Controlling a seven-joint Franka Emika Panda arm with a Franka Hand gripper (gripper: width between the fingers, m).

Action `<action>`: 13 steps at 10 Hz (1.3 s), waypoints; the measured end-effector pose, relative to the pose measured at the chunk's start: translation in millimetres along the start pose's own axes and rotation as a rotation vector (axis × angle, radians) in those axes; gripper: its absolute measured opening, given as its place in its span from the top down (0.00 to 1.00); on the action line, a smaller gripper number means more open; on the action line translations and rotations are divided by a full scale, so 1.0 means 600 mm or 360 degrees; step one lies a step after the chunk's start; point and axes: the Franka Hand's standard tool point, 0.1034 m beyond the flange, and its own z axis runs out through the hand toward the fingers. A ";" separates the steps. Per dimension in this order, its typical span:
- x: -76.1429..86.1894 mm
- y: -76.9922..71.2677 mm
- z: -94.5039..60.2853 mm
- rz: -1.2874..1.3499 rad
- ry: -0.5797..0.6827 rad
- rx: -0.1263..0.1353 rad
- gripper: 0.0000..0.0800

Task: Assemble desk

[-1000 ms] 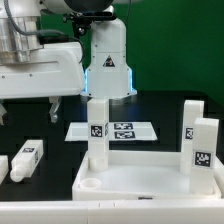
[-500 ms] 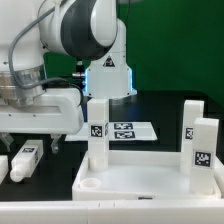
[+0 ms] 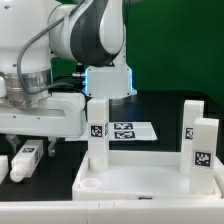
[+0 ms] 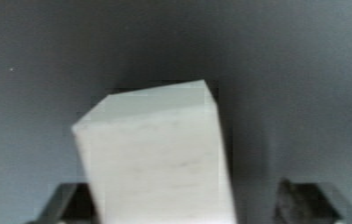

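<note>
The white desk tabletop (image 3: 140,185) lies at the front of the exterior view. Three tagged white legs stand upright on it: one near its left end (image 3: 97,130) and two on the right (image 3: 190,122) (image 3: 205,150). A fourth leg (image 3: 26,160) lies loose on the black table to the exterior view's left. My gripper (image 3: 38,143) hangs low right over it. In the wrist view that leg (image 4: 155,150) sits between my fingers (image 4: 306,200). The gripper (image 4: 187,205) is open, with a dark gap still showing beside one finger.
The marker board (image 3: 125,130) lies flat behind the tabletop, in front of the white robot base (image 3: 108,75). A small white piece (image 3: 3,163) shows at the exterior view's left edge. My arm's bulk fills the upper left.
The arm has swung in and come down over the loose leg at the exterior view's left. The tabletop and its upright legs have not moved.
</note>
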 end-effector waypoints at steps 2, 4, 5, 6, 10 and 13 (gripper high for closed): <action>0.001 -0.002 -0.006 -0.0041 -0.0004 0.0009 0.64; -0.022 -0.009 -0.044 -0.0075 0.0045 0.0058 0.64; -0.047 -0.005 -0.055 -0.0170 0.0078 0.0047 0.64; -0.053 0.004 -0.069 -0.0345 0.0157 -0.0007 0.64; -0.068 0.017 -0.065 -0.0702 0.0173 -0.0117 0.64; -0.094 0.001 -0.051 -0.1077 0.0099 -0.0087 0.64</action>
